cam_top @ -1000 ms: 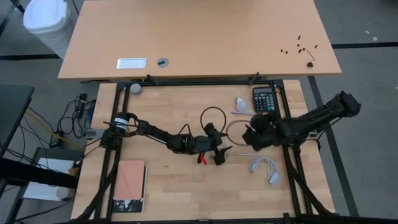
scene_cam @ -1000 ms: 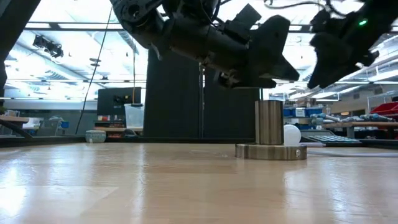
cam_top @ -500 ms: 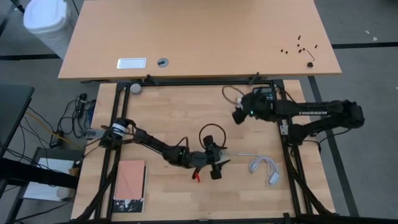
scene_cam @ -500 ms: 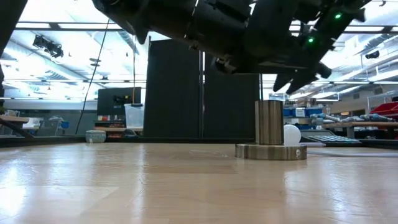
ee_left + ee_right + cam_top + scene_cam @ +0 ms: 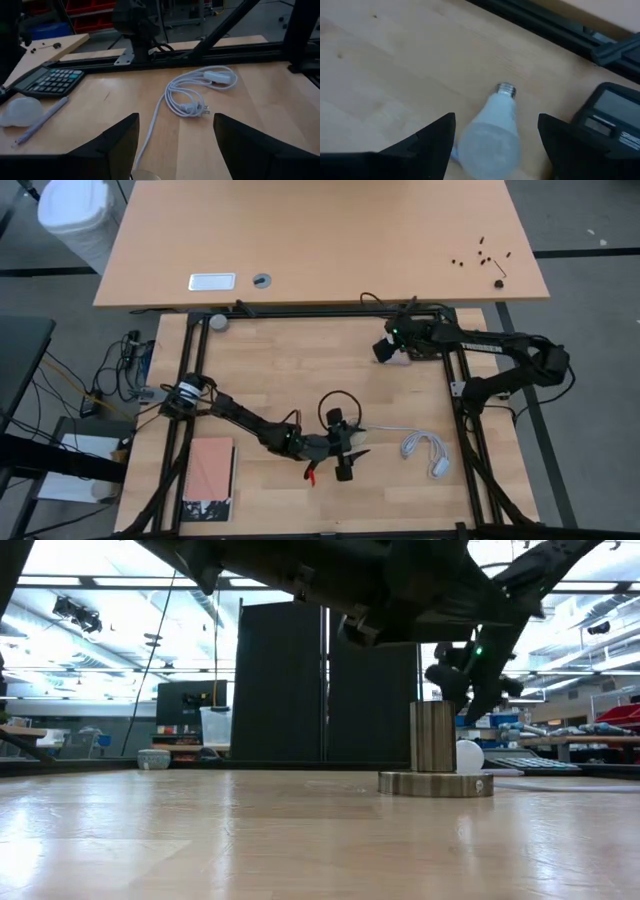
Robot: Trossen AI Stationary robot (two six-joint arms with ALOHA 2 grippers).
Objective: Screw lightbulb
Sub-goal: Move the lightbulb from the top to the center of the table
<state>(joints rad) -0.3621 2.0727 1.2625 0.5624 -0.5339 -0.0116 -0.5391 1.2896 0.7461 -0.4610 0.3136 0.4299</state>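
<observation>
The white lightbulb (image 5: 492,131) lies on its side at the table's far right, next to a calculator, its grey screw base (image 5: 506,90) pointing away from the camera. My right gripper (image 5: 496,120) hangs open above it, a finger on either side and touching nothing; the low view shows the gripper (image 5: 465,685) above the bulb (image 5: 468,755). The metal socket (image 5: 433,740) stands upright on its round base in the table's middle. My left gripper (image 5: 350,452) hovers open over it, pointing toward the right edge. The whole socket shows in the low view, below the fingers.
A calculator (image 5: 425,340) and a pen (image 5: 42,120) lie beside the bulb. The socket's white cord runs to a coil with a plug (image 5: 425,450) at the near right. A red book (image 5: 210,480) lies near left. Black frame rails (image 5: 455,380) border the board.
My right gripper has swung from the table's middle, beside my left gripper, toward the far edge and now hangs over the bulb. My left gripper has moved toward the near edge. The socket and the bulb have stayed in place.
</observation>
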